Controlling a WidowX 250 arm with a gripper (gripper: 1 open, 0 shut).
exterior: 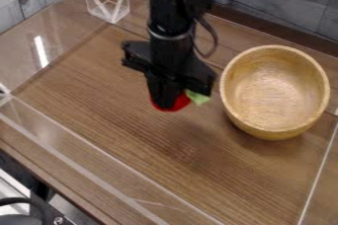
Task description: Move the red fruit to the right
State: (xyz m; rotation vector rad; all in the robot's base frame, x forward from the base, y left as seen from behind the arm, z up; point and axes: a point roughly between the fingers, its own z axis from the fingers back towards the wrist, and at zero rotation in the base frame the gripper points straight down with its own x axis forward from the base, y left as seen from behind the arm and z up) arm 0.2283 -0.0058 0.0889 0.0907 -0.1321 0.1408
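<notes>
The pincer point(172, 99) hangs above the bench point(119, 140), jaws closed on the fruit point(172, 102), which is clear of the wood. To its right in the camera view, a narrow strip of bare wood separates it from the bowl point(275, 91), the only thing standing on that side. Toward the camera and to the left the bench lies bare. Low clear walls point(53, 135) rim the bench, with a clear stand point(106, 7) at the far left corner.
</notes>
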